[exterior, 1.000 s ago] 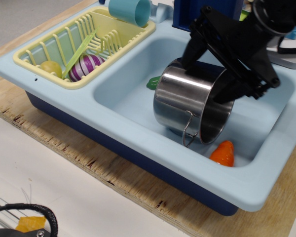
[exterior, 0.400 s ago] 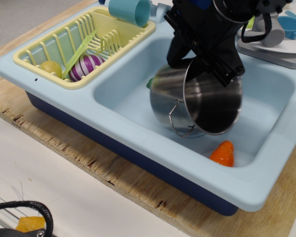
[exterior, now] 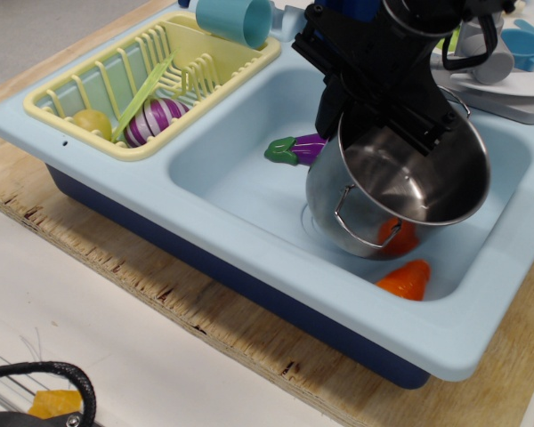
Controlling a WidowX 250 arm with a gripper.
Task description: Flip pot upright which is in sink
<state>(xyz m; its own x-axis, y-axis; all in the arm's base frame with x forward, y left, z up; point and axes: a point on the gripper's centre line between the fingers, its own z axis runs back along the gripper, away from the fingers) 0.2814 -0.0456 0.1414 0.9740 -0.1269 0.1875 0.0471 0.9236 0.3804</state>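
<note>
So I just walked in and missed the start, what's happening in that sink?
The robot's gripper is clamped on the rim of a steel pot inside the blue sink. The pot's opening faces mostly up, tilted toward the camera, so it is nearly upright but not yet released. A toy eggplant and an orange toy lie in the basin beside it.

Supporting surfaces as I see them. A raw plywood board [exterior: 187, 307] with a rough, chipped edge runs below and left of my gripper [exterior: 387, 116]. The sink [exterior: 249, 240], directly beneath the gripper, rests flat on it. The board lies on a white tabletop [exterior: 116, 365], which carries a black cable [exterior: 58, 378] and a yellow scrap [exterior: 53, 402] at far lower left.
</note>
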